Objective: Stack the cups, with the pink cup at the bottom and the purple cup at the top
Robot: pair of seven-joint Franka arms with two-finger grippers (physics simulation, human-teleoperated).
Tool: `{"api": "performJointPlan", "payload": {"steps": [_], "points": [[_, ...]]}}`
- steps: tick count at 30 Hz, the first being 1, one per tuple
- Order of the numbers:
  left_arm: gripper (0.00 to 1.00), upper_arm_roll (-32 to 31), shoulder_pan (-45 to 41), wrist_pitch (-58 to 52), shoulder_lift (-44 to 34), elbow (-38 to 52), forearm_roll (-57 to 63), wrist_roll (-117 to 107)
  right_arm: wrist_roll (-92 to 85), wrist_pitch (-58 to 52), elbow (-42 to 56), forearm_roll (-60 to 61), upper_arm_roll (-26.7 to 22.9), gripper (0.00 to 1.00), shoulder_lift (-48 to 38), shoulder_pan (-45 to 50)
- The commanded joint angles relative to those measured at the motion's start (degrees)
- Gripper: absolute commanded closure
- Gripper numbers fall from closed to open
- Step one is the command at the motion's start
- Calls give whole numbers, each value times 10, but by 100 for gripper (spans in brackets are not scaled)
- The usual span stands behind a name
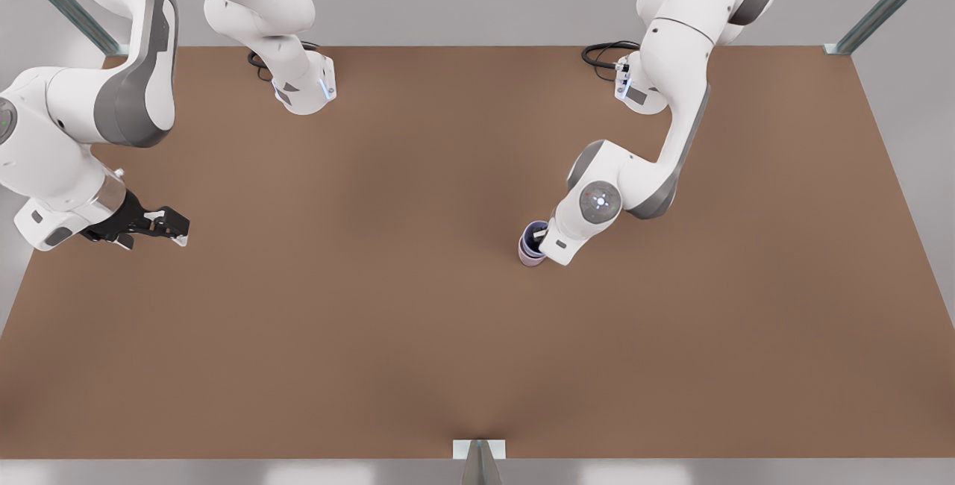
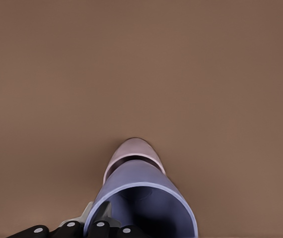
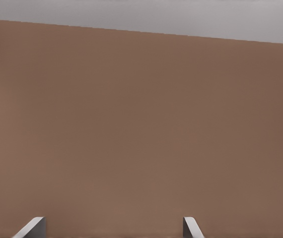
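Note:
The purple cup [image 1: 532, 236] sits nested inside the pink cup [image 1: 527, 258], which stands on the brown table right of centre in the front view. My left gripper [image 1: 541, 234] reaches down at the stack's rim. In the left wrist view the purple cup [image 2: 146, 196] rises out of the pink cup [image 2: 134, 148], and my left gripper [image 2: 98, 219] pinches the purple cup's wall, one finger inside and one outside. My right gripper [image 1: 176, 230] waits open far off at the front view's left, with nothing between its fingertips [image 3: 32, 226].
Both arm bases [image 1: 306, 89] stand at the table's far edge with black cables beside them. A small metal bracket [image 1: 479, 449] sits at the near edge. The brown table [image 1: 358, 306] stretches bare between the arms.

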Motion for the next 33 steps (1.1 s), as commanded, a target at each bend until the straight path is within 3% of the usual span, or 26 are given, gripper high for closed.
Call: {"api": "performJointPlan", "payload": {"steps": [1,28,33], "points": [[79,0,0,1,0,0,-34,2,0,0,0,0,0,0,0,0],[78,0,-1,5,15,1,-28,6,0,0,0,0,0,0,2,-1],[73,0,-2,10,15,1,-28,6,0,0,0,1,0,0,2,-1]]}}
